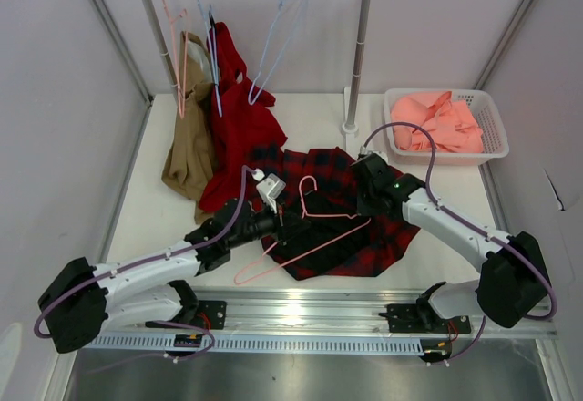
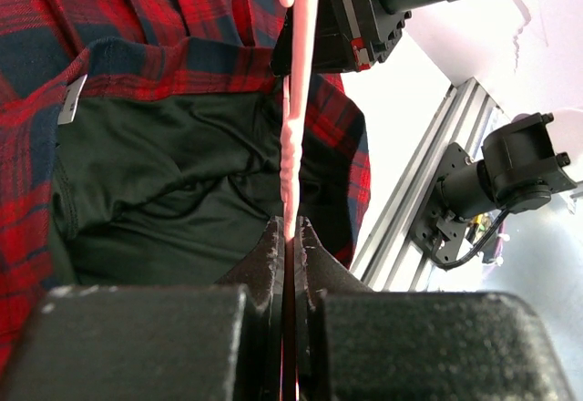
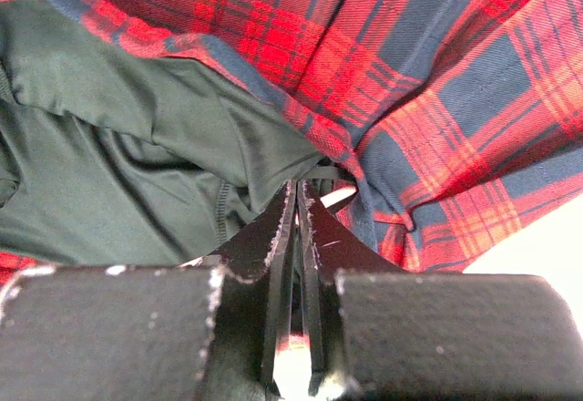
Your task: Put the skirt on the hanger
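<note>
Skirt [image 1: 364, 241] lies flat mid-table [image 1: 155, 200], in front of both arms, with the waist opening turned up so the black lining [image 2: 182, 173] shows.

The hanger [image 1: 301, 253] sits on top of the cloth, not inside it. Its long bar runs diagonally from near-left to far-right, and the hook points to the far side.

- **Left end effector** [image 2: 290, 232]: clamped on the pink wire, fingers fully pinched around it. From this grip the wire runs straight ahead, across the waistband [image 2: 173, 68] and past the lined opening.
- **Right end effector** [image 3: 299, 191]: pinched on a fold of skirt where the plaid meets the lining. It looks like the waist edge, but I can't tell how many layers it has.
- **Spacing:** the two end effectors are near each other. In the left wrist view the right one sits just past the far stretch of wire.

Key relation, my read: the opening lies below the wire and to the left arm's left side. So the bar's axis needs to swing in line with the waistband before either end goes in. The left arm owns the hanger pose, and the right arm only has to lift the edge to hold the mouth open.

Risk: the right end effector may have both layers pinched, which would keep the mouth shut.
</note>
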Robot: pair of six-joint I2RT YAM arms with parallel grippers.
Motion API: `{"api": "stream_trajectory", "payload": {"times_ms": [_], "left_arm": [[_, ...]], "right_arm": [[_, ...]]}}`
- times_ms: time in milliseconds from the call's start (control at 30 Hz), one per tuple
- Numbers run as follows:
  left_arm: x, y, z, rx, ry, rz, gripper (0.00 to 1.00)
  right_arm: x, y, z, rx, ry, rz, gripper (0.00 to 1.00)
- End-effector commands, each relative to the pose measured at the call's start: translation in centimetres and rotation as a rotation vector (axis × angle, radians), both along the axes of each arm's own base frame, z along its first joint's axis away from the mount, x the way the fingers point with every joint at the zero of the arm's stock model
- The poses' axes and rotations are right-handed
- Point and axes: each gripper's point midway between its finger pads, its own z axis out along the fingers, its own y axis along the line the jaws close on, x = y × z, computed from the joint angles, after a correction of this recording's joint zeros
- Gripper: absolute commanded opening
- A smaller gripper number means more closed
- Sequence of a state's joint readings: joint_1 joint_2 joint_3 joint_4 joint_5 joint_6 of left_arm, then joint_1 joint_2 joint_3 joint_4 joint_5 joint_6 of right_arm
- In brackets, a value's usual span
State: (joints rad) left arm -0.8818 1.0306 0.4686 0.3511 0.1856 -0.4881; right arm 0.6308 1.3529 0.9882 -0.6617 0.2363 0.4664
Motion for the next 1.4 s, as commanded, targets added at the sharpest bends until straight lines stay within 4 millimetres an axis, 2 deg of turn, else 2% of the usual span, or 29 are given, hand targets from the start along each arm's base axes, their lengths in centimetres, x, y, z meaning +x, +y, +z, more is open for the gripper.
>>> {"api": "stream_trajectory", "payload": {"times_ms": [0,133,167,200,433,700,1000,1100,1233,1367], "left_arm": [[0.7,-0.8,2.7,-0.089,-0.111,0.002,0.00],[0.3,-1.2,2.5,-0.105,-0.128,-0.028,0.00],[0.1,-1.0,1.9,-0.098,-0.126,-0.031,0.00],[0.2,-1.1,2.5,-0.112,-0.140,-0.031,0.00],[0.1,-1.5,2.6,-0.131,-0.167,-0.053,0.00],[0.4,-2.6,2.8,-0.140,-0.183,-0.083,0.00],[1.4,-1.9,3.5,-0.140,-0.229,-0.012,0.00],[1.7,-2.4,4.0,-0.148,-0.239,-0.017,0.00],[2.1,-2.7,3.7,-0.150,-0.238,-0.006,0.00],[2.5,-2.9,3.8,-0.149,-0.242,0.000,0.00]], "right_arm": [[-0.2,-0.6,0.4,0.003,-0.008,0.004,0.08],[-0.2,-1.4,0.3,-0.001,-0.004,-0.011,0.08],[-0.1,-1.6,0.3,-0.001,-0.005,-0.016,0.08],[-0.1,-1.9,0.2,-0.003,-0.002,-0.024,0.08],[0.0,-2.9,0.3,0.002,-0.001,-0.048,0.11],[0.1,-2.8,0.3,0.011,0.001,-0.049,0.17],[0.0,-3.1,0.0,0.004,0.009,-0.051,0.16],[0.0,-3.1,0.1,0.007,0.010,-0.053,0.22],[-0.1,-3.2,0.4,0.008,0.004,-0.061,0.39],[-0.5,-3.5,0.4,0.013,0.007,-0.073,0.50]]}}
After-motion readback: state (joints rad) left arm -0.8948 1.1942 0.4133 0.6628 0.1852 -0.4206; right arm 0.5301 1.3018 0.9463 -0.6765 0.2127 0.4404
